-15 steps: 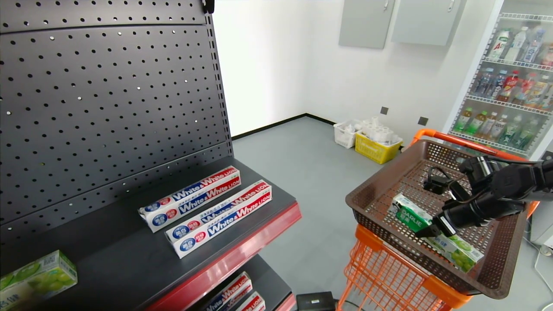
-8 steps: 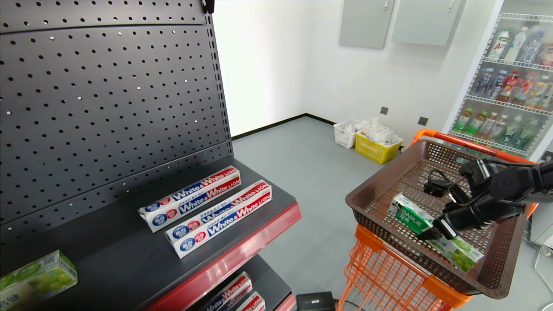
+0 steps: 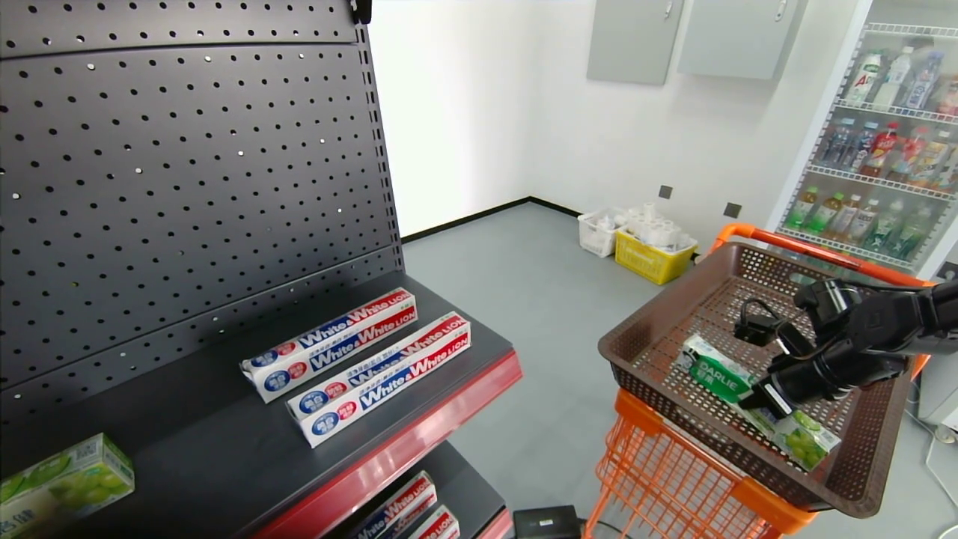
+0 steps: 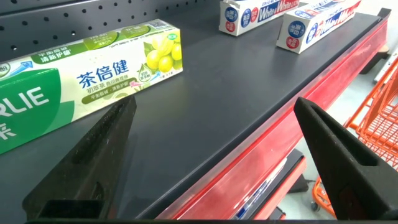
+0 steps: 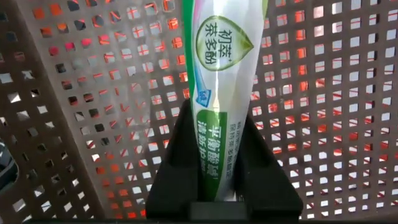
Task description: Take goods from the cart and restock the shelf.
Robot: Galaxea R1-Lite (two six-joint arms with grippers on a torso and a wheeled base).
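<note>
Two red-and-white toothpaste boxes (image 3: 329, 344) (image 3: 382, 378) on the top shelf (image 3: 224, 449), two more (image 3: 397, 503) below. Greens, also two: one green toothpaste box (image 3: 63, 479) on the shelf, one green toothpaste box (image 3: 711, 372) in the single brown basket (image 3: 711, 442).

1. Your black right arm (image 3: 861, 340) comes in from the right side, with the wrist angled downward and leftward.
2. Your right gripper (image 3: 757, 395) has its black fingers (image 5: 180, 158) clamped on both long sides of a green and white cardboard toothpaste box (image 3: 715, 372).
3. Your left gripper (image 4: 211, 155) has its dark wedge-shaped fingers (image 4: 93, 165) spread wide apart.
</note>
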